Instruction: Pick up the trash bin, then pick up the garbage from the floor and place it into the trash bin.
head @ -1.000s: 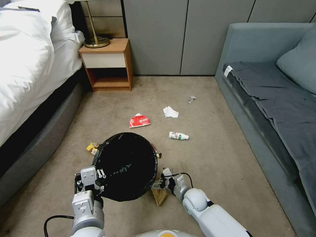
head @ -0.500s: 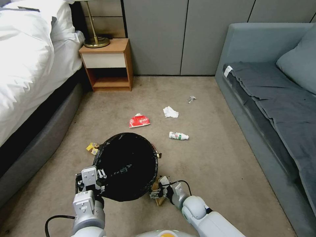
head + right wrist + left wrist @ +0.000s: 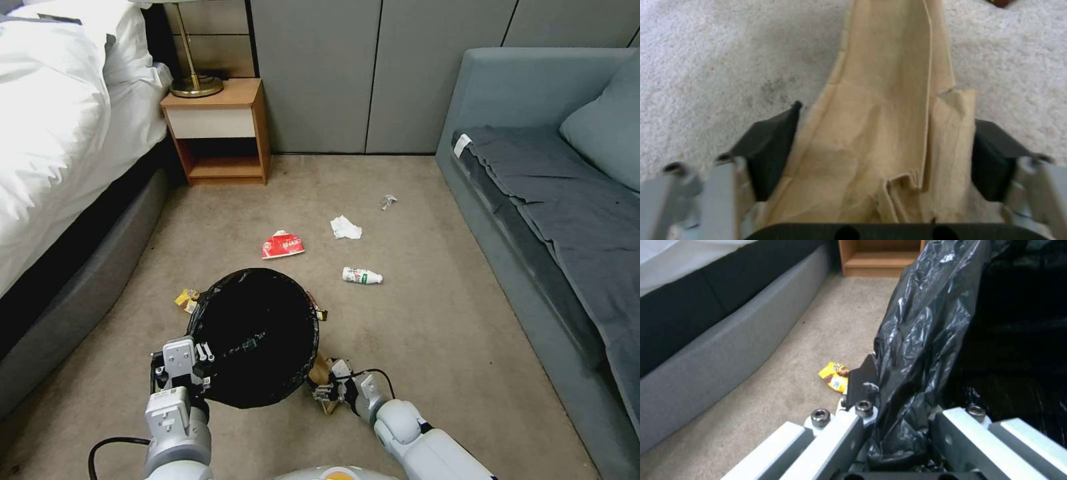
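A: Left gripper [image 3: 200, 363]?
B: Clamped on the rim of the small round white trash bin lined with a black plastic bag [image 3: 257, 333], same as a second ago; bag film pinched between the fingers [image 3: 858, 383].

A: Right gripper [image 3: 325, 389]?
B: Closing around the flat brown paper bag [image 3: 880, 133], still open, bag lying beside the bin's wall, on beige carpet [image 3: 433, 320].

A: Remaining litter?
B: Unmoved: red wrapper [image 3: 283, 245], white tissue [image 3: 345, 228], small white bottle [image 3: 362, 275], yellow wrapper [image 3: 834, 376].
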You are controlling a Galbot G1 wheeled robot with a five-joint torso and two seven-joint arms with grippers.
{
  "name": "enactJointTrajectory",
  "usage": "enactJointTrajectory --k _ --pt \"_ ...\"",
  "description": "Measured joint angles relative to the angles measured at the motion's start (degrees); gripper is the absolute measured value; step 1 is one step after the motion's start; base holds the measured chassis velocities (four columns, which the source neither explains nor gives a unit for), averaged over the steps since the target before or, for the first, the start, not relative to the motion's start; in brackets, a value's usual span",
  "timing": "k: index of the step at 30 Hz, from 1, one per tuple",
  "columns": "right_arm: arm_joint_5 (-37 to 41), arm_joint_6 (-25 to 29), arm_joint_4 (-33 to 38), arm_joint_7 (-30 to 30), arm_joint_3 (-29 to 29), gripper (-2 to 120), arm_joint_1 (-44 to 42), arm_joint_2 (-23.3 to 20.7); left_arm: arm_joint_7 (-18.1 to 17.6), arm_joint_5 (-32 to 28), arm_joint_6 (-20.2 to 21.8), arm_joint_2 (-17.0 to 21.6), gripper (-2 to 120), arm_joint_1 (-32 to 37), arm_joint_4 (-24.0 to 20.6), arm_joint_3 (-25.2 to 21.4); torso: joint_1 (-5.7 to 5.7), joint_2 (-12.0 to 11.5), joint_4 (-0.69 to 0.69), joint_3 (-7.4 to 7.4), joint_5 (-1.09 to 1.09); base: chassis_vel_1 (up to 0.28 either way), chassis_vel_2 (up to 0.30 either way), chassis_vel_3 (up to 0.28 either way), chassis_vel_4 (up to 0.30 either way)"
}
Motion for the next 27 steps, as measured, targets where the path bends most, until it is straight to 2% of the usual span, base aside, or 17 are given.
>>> enactJointTrajectory --k 1,3,4,8,12,14,18,20,27 --pt "0.0 0.0 0.0 0.0 0.0 74 0.0 0.0 0.0 0.0 0.0 0.0 1 0.0 0.0 0.0 0.0 0.0 0.0 0.0 0.0 0.0 0.0 0.0 0.0" --pt "-0.03 0.11 0.32 -0.02 0.39 63 -0.21 -0.07 0.0 0.03 0.0 0.05 1 -0.04 0.17 0.09 0.0 0.0 0.0 0.0 0.0 0.0 0.0 0.0 0.0" --pt "-0.03 0.11 0.32 -0.02 0.39 63 -0.21 -0.07 0.0 0.03 0.0 0.05 1 -0.04 0.17 0.09 0.0 0.0 0.0 0.0 0.0 0.0 0.0 0.0 0.0" --pt "0.0 0.24 1.41 -0.02 0.67 42 -0.32 -0.3 0.0 0.1 -0.01 0.19 1 -0.11 0.54 0.24 0.0 0.0 -0.01 0.0 -0.02 0.0 0.0 0.0 0.0" --pt "0.09 0.3 1.93 -0.02 0.78 34 -0.35 -0.44 0.0 0.12 -0.01 0.23 1 -0.14 0.58 0.27 0.0 0.0 -0.01 0.0 -0.02 0.0 0.0 0.0 0.0" --pt "0.22 0.48 2.91 0.03 1.03 22 -0.5 -0.7 0.0 0.12 -0.01 0.3 1 -0.14 0.66 0.28 0.0 0.0 0.0 0.0 -0.02 0.0 0.0 0.0 0.0" --pt "0.76 0.65 4.29 0.23 1.47 13 -0.83 -1.09 0.0 0.12 -0.01 0.4 1 -0.16 0.73 0.26 0.0 0.0 0.0 0.0 -0.03 0.0 0.0 0.0 0.0" --pt "1.47 0.65 6.31 0.38 1.88 1 -1.33 -1.76 0.0 0.11 -0.01 0.54 1 -0.17 0.78 0.21 0.0 0.0 0.0 0.0 -0.03 0.0 0.0 0.0 0.0" --pt "1.75 1.17 8.93 0.96 3.29 0 -2.29 -2.35 0.03 0.13 0.02 0.55 1 -0.2 0.84 0.35 0.0 0.0 0.0 0.01 -0.03 0.0 0.0 0.0 0.0"
